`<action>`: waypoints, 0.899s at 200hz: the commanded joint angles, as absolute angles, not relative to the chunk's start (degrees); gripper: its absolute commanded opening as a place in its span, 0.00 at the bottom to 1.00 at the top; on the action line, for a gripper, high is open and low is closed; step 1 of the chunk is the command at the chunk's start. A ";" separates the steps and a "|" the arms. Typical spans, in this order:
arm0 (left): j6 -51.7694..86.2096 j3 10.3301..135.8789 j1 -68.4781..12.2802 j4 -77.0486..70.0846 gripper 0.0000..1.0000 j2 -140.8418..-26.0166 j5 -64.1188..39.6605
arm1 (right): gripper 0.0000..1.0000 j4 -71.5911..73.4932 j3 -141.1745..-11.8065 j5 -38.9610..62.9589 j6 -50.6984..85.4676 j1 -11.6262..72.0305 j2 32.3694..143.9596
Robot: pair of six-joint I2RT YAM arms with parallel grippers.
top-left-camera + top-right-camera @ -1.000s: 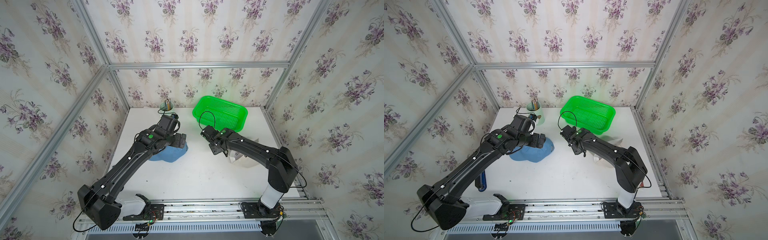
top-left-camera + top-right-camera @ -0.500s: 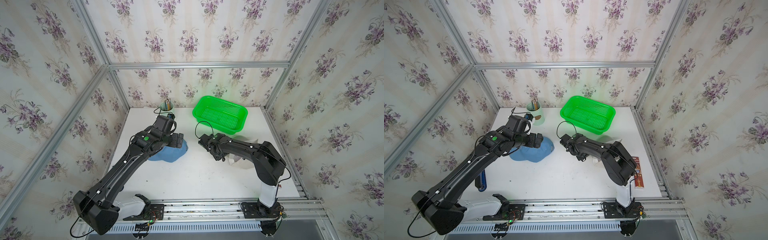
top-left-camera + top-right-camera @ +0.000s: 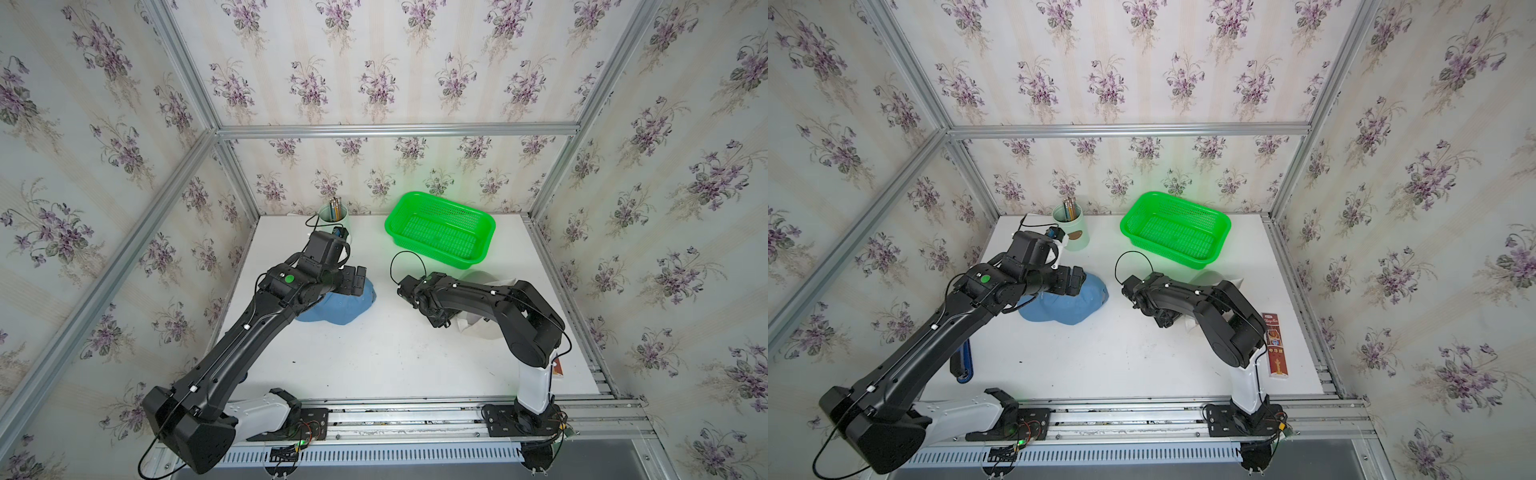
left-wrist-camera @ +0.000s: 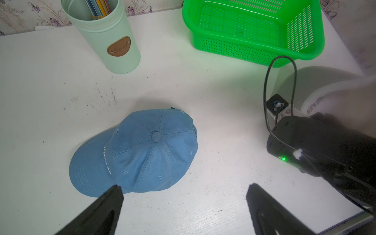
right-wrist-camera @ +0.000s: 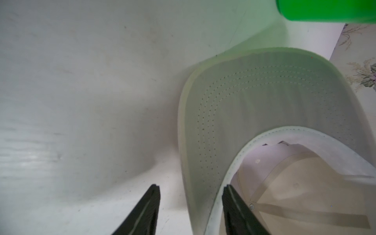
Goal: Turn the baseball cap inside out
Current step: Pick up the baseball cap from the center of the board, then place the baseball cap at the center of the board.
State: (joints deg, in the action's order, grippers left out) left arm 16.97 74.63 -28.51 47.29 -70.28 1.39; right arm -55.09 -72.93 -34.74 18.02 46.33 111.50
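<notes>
The right arm's jaws are standing partly spread and pinching nothing, their fingertips (image 5: 149, 203) straddling the brim edge of a pale baseball cap (image 5: 264, 91). That cap is lying opening-up on the white tabletop (image 4: 50, 91), just in front of a green basket (image 4: 244, 48) on the right side. It is showing rows of stitching on the brim's underside, a white sweatband and beige seam tape crossing the inside of the crown. The right arm (image 3: 478, 297) is hiding much of it in both top views. The left arm's jaws are spread wide and holding nothing, their fingertips (image 4: 114, 195) hanging over a blue baseball cap (image 4: 142, 154). They are not touching the fabric. This cap is sitting crown-up and right side out on the left half of the tabletop, in front of a mint pencil cup (image 4: 109, 40). Its six panels are meeting at a top button, eyelets are dotting the crown, and pale lettering is running across the front above the curved bill. The left arm (image 3: 249, 328) is stretching across from the near rail.
</notes>
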 commanded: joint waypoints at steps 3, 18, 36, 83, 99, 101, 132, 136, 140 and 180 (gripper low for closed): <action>16.92 74.82 -28.41 46.08 0.99 -70.01 0.79 | 0.53 -55.11 -72.27 -37.75 19.19 45.43 111.72; 17.03 74.67 -28.39 45.62 0.99 -69.83 0.79 | 0.49 -54.86 -71.92 -39.09 19.34 44.65 111.23; 17.05 74.44 -28.38 45.21 0.99 -69.84 0.36 | 0.32 -54.97 -71.49 -40.56 19.34 43.69 111.26; 17.06 74.09 -28.33 44.65 0.99 -69.66 0.18 | 0.05 -54.05 -71.43 -40.85 19.20 43.51 107.50; 17.21 74.22 -28.33 44.56 0.99 -69.84 -0.04 | 0.01 -53.99 -72.59 -39.08 18.68 43.51 105.01; 17.20 74.30 -28.37 44.56 0.99 -69.80 -0.08 | 0.01 -53.99 -72.77 -38.55 18.53 43.51 104.61; 17.29 74.48 -28.38 44.67 0.99 -70.09 -0.92 | 0.00 -51.48 -76.95 -26.18 16.39 43.51 96.94; 17.29 74.62 -28.34 44.73 0.99 -70.16 -1.01 | 0.00 -51.04 -77.59 -24.15 16.22 43.55 95.84; 17.25 74.71 -28.34 44.74 0.99 -70.22 -1.13 | 0.00 -50.71 -78.31 -21.95 16.05 43.54 94.89; 17.40 75.60 -28.39 44.56 0.99 -70.72 -2.77 | 0.02 -44.94 -84.43 -0.97 16.52 42.76 85.77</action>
State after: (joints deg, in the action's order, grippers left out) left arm 17.08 74.78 -28.38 45.43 -70.30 -1.32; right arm -50.37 -82.70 -17.89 16.47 43.44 89.97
